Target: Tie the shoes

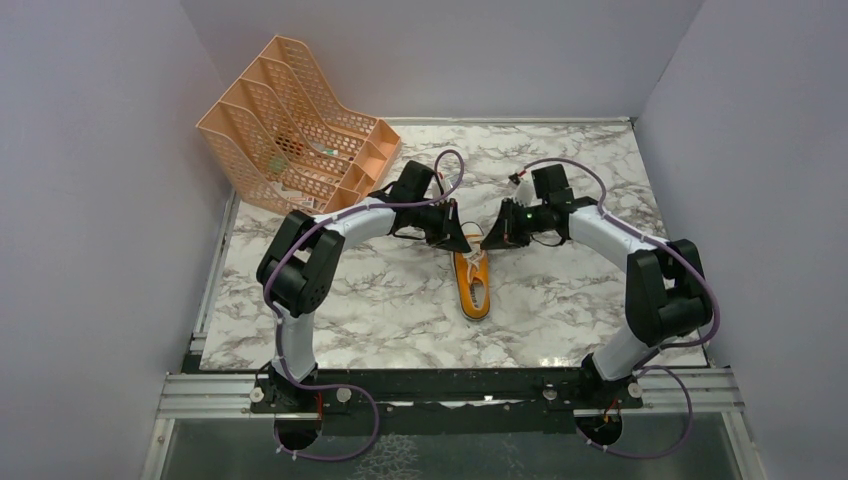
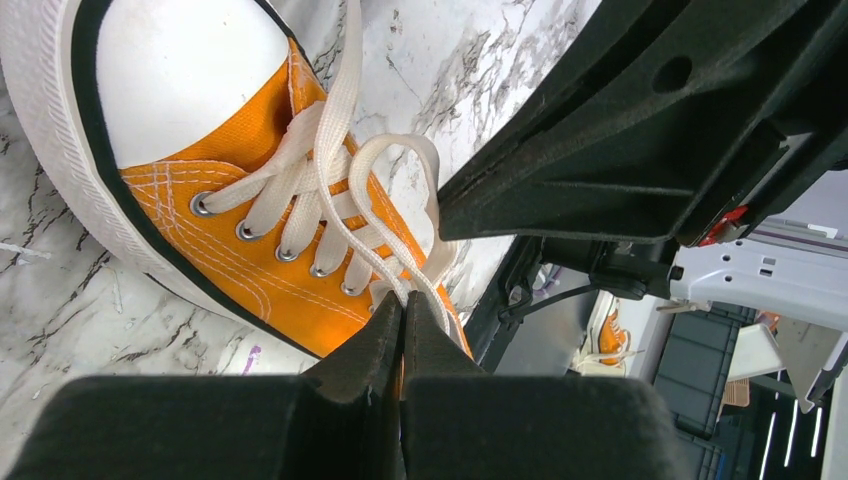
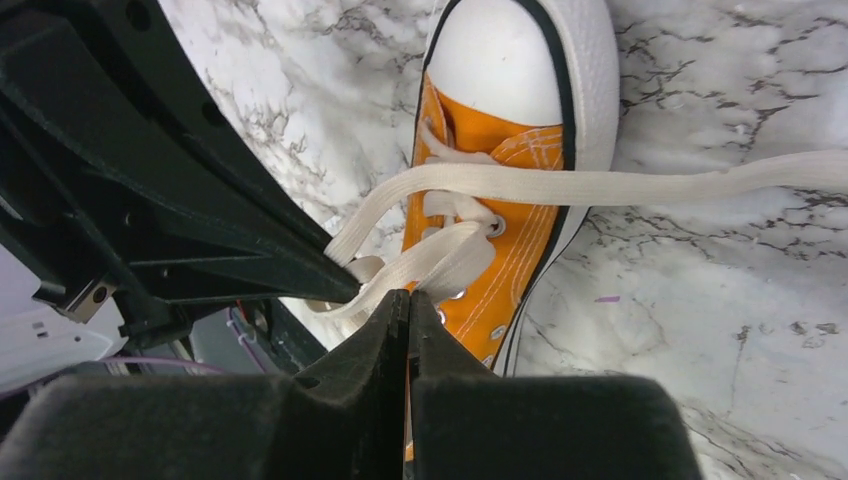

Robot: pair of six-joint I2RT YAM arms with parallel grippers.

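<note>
Sneaker (image 1: 472,285), orange canvas, lies mid marble table (image 1: 380,300), heel toward arm bases, toe away. Over lacing: left gripper (image 2: 405,312) clenched on loop of white laces (image 2: 335,160); right gripper (image 3: 408,300) clamped, seemingly pinching strand beside it. Far left: peach file rack (image 1: 300,130). Risk: thin lace slipping from tips, or pull dragging light shoe, nothing pinning it. Hidden: knot state under gripper bodies; whether right tips truly hold lace; free lace end cut off by frame.
</note>
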